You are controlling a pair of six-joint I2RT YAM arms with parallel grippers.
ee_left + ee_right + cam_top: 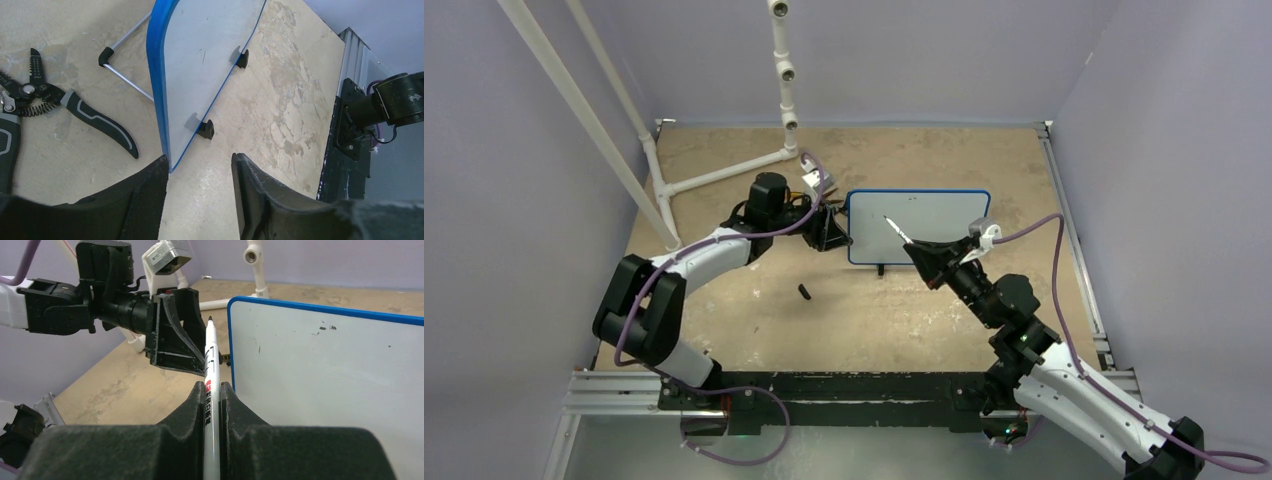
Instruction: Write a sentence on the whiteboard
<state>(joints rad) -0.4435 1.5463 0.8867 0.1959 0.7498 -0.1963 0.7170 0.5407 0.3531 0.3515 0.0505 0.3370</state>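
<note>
The whiteboard [929, 222], white with a blue frame, stands at the middle of the table. It carries only a few tiny dark specks [325, 329]; no sentence shows on it. My right gripper [927, 260] is shut on a white marker [210, 365]. The marker's black tip [886, 218] is over the board's left part in the top view, and just off the board's left edge [231, 350] in the right wrist view. My left gripper [832, 232] is open at the board's left end. The blue corner [169, 162] touches or nearly touches the left finger [145, 195], and the jaws do not clamp it.
Black-handled pliers [75, 106] and a metal stand leg [127, 80] lie behind the board by my left gripper. A small black cap-like piece [804, 291] lies on the table in front. A white pipe frame [724, 172] stands at the back left. Rails [1074, 240] edge the table.
</note>
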